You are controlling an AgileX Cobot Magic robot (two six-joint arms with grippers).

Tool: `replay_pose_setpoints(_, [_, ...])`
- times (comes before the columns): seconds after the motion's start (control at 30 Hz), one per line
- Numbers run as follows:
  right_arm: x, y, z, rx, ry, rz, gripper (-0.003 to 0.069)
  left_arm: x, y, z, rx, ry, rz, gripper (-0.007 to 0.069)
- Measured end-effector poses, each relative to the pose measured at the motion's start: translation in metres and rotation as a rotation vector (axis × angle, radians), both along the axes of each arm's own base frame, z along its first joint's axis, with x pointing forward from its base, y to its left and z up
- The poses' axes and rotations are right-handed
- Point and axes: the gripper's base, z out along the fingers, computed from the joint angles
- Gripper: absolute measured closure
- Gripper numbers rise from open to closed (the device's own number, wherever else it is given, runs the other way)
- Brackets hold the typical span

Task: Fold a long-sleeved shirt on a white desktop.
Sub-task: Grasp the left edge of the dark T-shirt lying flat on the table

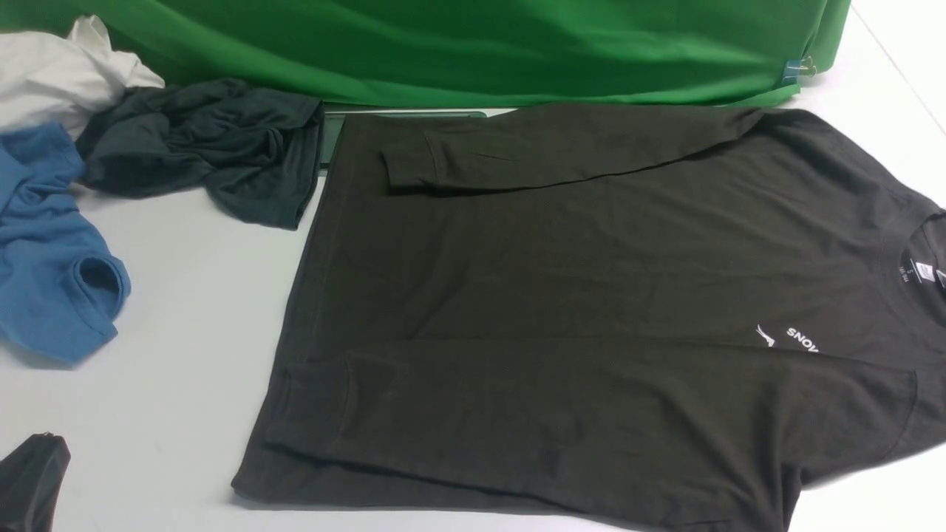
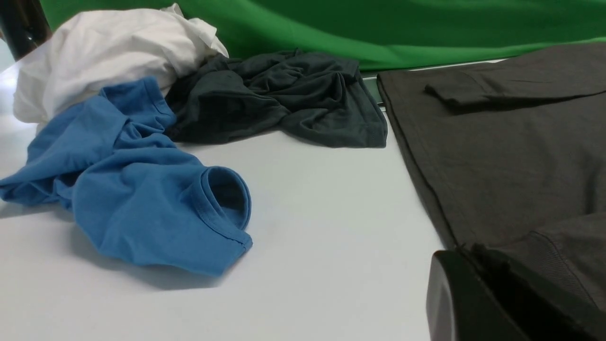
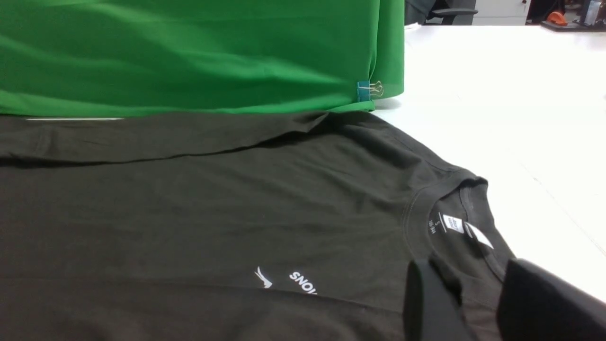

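In the front view we see the long-sleeved shirt (image 1: 591, 295) lying flat over the middle and right of the desk (image 1: 192, 310), with its neck to the right and both sleeves folded across the body. The left tool (image 1: 37, 473) shows only as a dark tip at the lower left corner, apart from the shirt. A blue shirt (image 1: 44, 258), a charcoal garment (image 1: 207, 148) and a white cloth (image 1: 52, 74) lie bunched at the far left, before the green backdrop (image 1: 473, 44).

The left wrist view adds that this tool's fingers (image 2: 450, 293) are pressed together with nothing between them. The shirt's near cuff lies beyond them.

Only the right wrist view shows the right tool (image 3: 468, 279). Its fingers (image 3: 426, 303) are spread, and we see the collar through the gap. We cannot tell whether they touch the fabric.
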Motion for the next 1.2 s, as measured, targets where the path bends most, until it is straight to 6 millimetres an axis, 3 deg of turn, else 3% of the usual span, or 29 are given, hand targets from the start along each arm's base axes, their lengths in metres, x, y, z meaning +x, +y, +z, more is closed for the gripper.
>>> replay_pose_setpoints(0.47, [0.000,0.000,0.002,-0.001,-0.017,0.003,0.0417,0.000,0.000,0.000,0.000,0.000,0.000,0.0606])
replay_pose_setpoints(0.7, [0.001,0.003,0.019,0.115,-0.216,0.028,0.0417,0.001,0.001,0.005,0.031,-0.059,0.002,0.0606])
replay_pose_setpoints(0.9, [-0.002,0.006,0.038,0.292,-0.425,0.085,0.0417,-0.001,0.001,0.035,-0.050,-0.387,0.005,0.0606])
replay_pose_setpoints(1.2, [-0.015,0.010,0.065,0.303,-0.726,0.186,0.0417,-0.021,0.003,0.078,-0.137,-0.882,-0.002,0.0606])
